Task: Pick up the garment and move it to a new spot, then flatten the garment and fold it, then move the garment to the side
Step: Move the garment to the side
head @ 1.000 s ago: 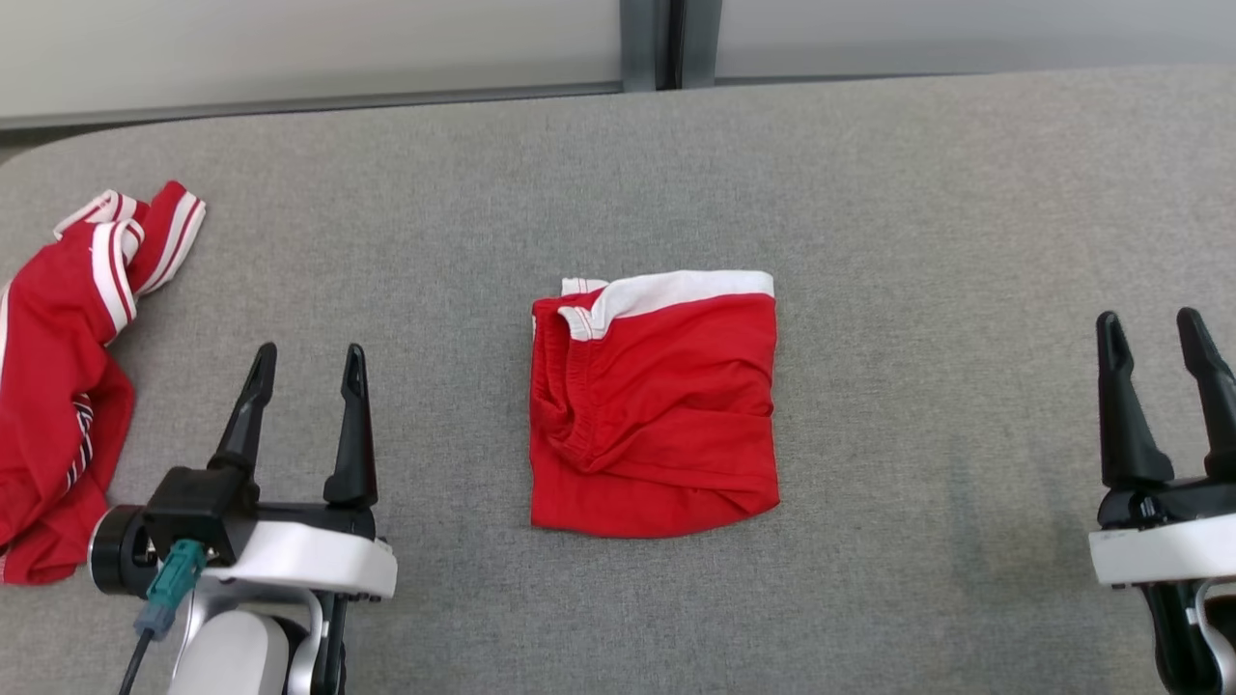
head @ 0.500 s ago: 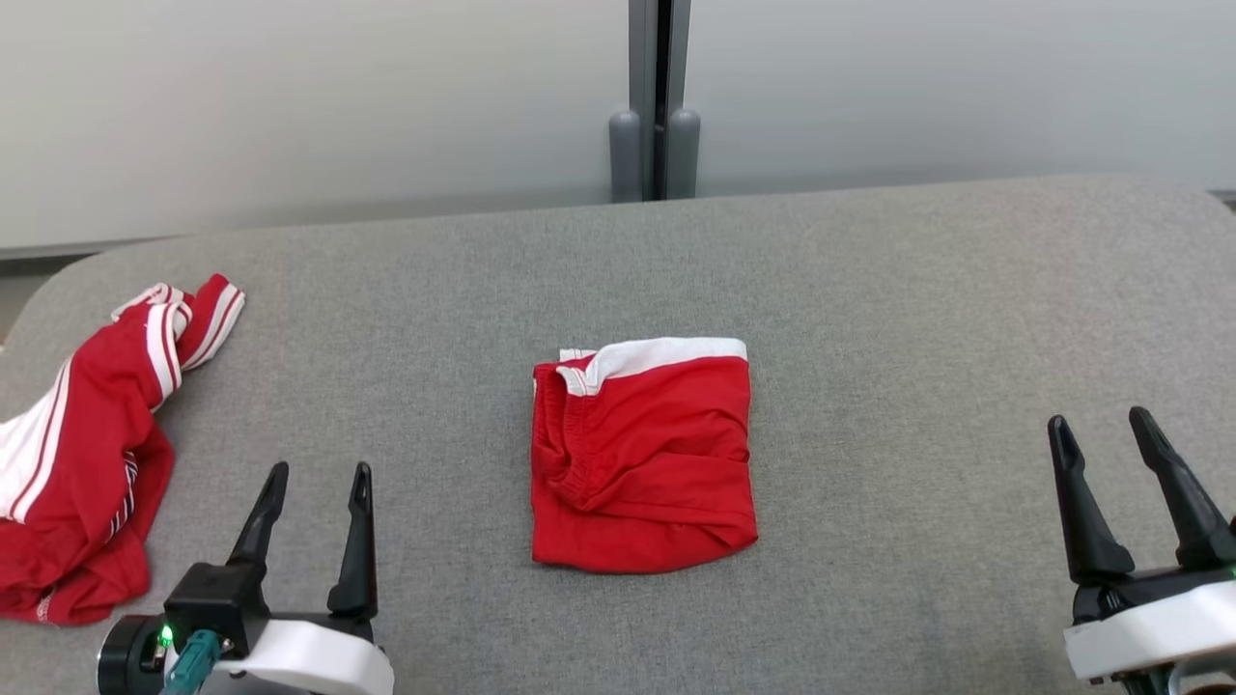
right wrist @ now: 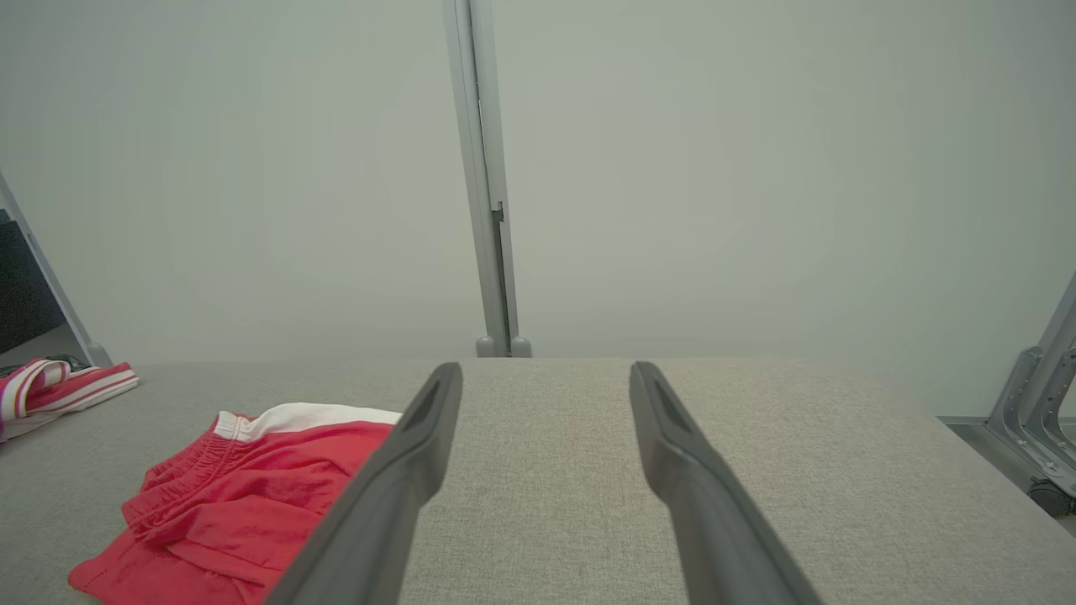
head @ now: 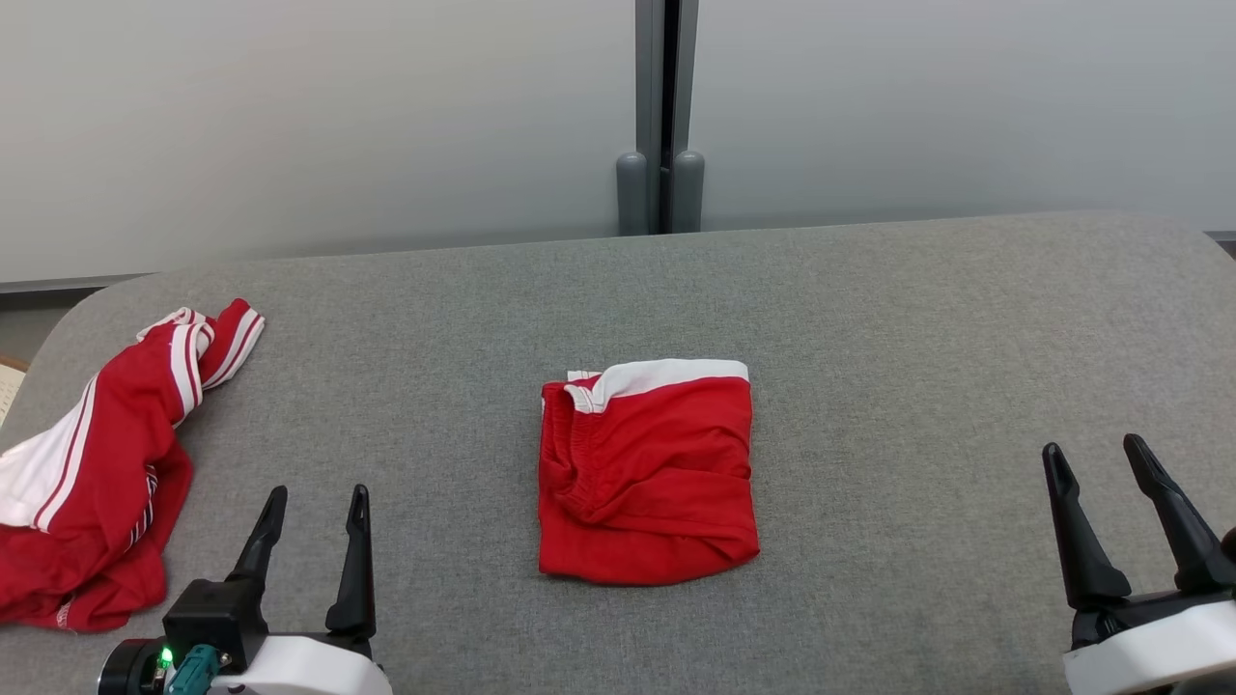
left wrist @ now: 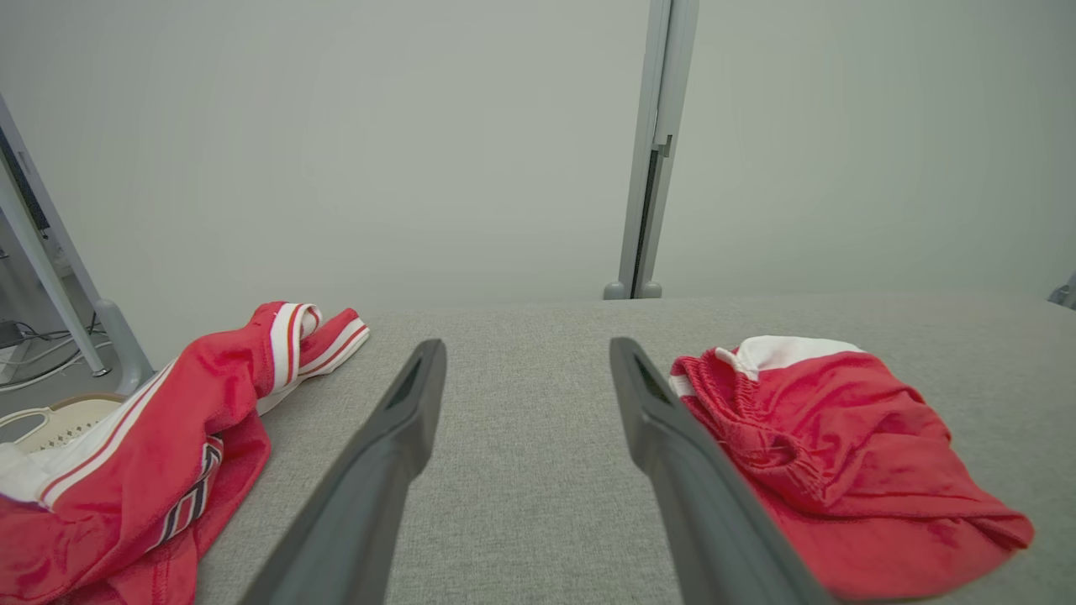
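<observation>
Spread jaws over grey table (left wrist: 521, 479), between a folded red garment (left wrist: 849, 462) and crumpled red clothing (left wrist: 160, 454)

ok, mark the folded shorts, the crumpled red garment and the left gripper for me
folded shorts (head: 647, 478), head view, middle of the red fabric.
crumpled red garment (head: 87, 550), head view, red cloth of its lower half.
left gripper (head: 319, 492), head view, midway between its open fingertips.
</observation>
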Robot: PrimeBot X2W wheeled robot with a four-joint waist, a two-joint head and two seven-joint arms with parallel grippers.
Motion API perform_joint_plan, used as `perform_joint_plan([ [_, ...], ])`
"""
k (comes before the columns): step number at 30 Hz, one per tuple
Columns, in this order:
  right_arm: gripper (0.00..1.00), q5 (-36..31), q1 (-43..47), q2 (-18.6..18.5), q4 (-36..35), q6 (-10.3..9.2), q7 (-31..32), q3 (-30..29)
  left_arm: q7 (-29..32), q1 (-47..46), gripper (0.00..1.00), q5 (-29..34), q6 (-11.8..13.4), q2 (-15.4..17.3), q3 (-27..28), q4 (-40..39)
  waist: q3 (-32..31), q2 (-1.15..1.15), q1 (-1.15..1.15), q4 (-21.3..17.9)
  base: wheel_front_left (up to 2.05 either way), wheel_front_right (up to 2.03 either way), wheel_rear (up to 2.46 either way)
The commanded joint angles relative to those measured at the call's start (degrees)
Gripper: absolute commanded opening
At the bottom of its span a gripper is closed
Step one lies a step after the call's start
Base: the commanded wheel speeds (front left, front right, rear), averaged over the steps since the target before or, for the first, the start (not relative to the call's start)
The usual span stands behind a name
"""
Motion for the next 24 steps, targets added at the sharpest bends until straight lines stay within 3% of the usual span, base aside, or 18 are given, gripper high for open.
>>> perform_joint_plan([
  [1,1.0,-0.2,0.2,0.1,-0.3,0.0,0.1,0.0,-0.3,-0.2,1.0,-0.3,0.3,0.2,0.2,0.1,0.0,0.0,0.0,0.0,0.0,0.0,0.0],
  [24,1.0,-0.5,-1.3,0.5,-0.5,0.0,0.7,-1.5,-2.7,-5.7,1.0,-0.6,0.0,-0.1,-0.6,1.4,3.4,0.0,0.0,2.7,0.0,0.0,0.0],
])
